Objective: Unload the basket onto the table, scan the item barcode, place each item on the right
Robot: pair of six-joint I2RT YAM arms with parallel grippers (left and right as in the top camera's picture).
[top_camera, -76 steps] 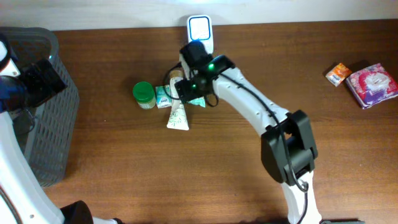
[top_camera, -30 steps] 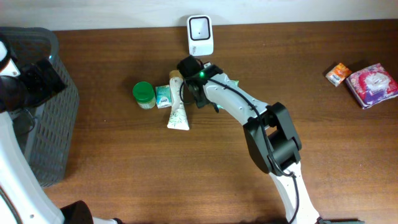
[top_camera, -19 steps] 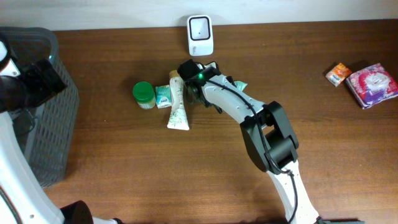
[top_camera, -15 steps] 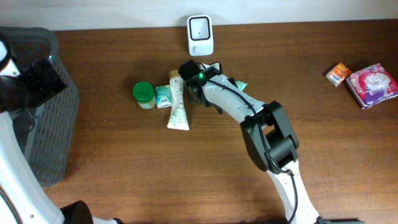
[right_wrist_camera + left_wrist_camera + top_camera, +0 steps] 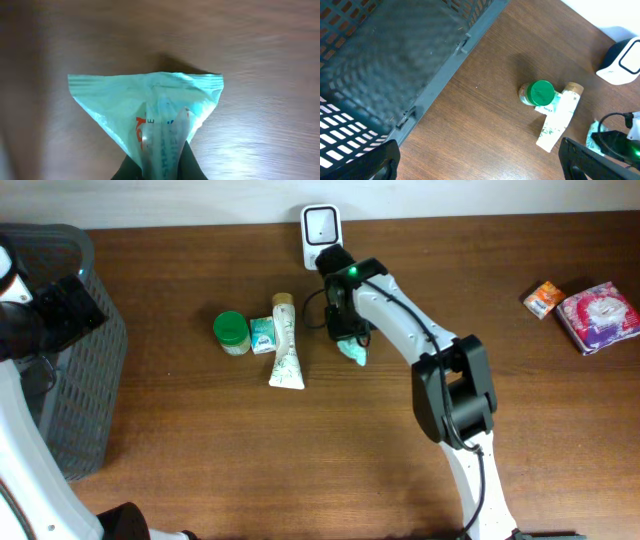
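Note:
A crumpled teal plastic packet [image 5: 150, 105] with red and blue print hangs from my right gripper [image 5: 159, 162], whose fingers are shut on its pinched lower end. From above, the right gripper [image 5: 343, 325] sits just in front of the white barcode scanner [image 5: 322, 224] at the table's back edge, and the packet [image 5: 354, 353] pokes out below it, toward the table's front. No barcode on the packet shows. My left gripper [image 5: 480, 167] is wide open with nothing in it, hovering over bare table beside the basket.
A green-lidded jar [image 5: 232, 332], a small teal box [image 5: 261, 335] and a white tube [image 5: 286, 355] lie together left of the right gripper. The grey mesh basket [image 5: 70, 400] fills the left edge. An orange packet [image 5: 545, 299] and a pink pack [image 5: 598, 315] lie far right.
My right gripper has closed on the teal packet and pulled it rightward, away from the tube and box. The left arm has not moved.

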